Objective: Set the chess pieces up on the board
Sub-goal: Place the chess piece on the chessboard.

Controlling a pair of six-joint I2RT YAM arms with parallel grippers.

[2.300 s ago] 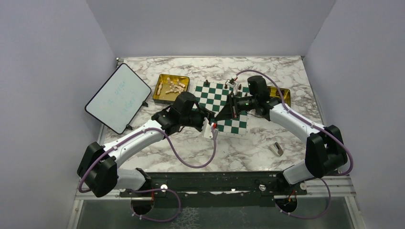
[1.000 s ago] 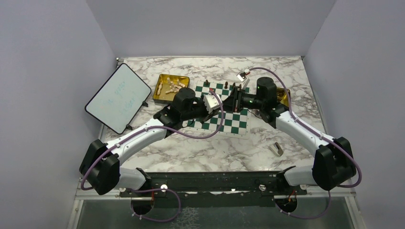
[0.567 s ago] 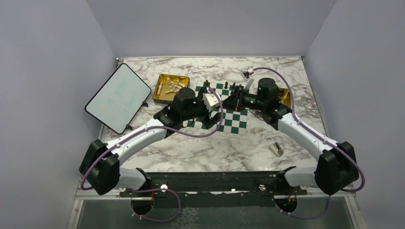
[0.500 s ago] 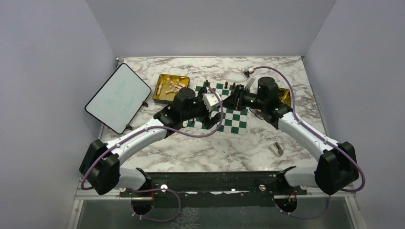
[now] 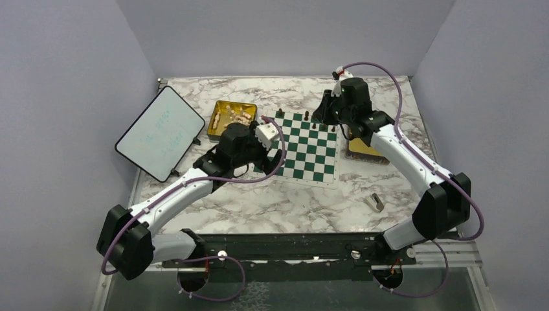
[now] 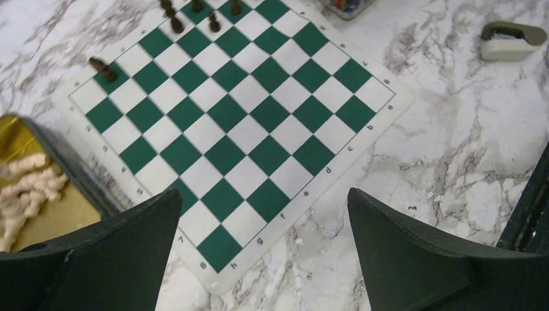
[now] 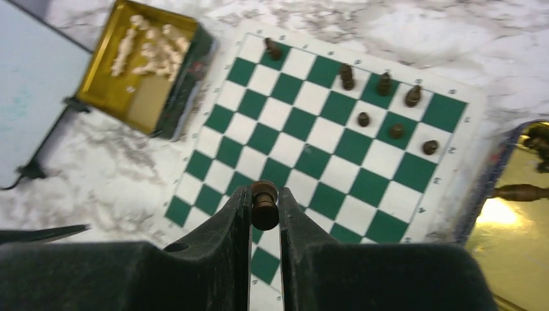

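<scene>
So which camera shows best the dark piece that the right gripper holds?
The right wrist view: the dark piece sits close and sharp in the right gripper. In the top external view it cannot be made out; the left wrist view does not show it.

3 plain walls box the cell in: back wall (image 5: 285, 32), left wall (image 5: 58, 97), right wall (image 5: 495, 97), all matte pale lavender-grey. Table (image 5: 311, 204) sits against the back wall; white marble-look top with grey veining. Black rail (image 5: 285, 249) runs along its near edge. Below that, a dark glossy panel (image 5: 291, 291) showing a marble reflection. Light is soft and even, shadows faint.
</scene>
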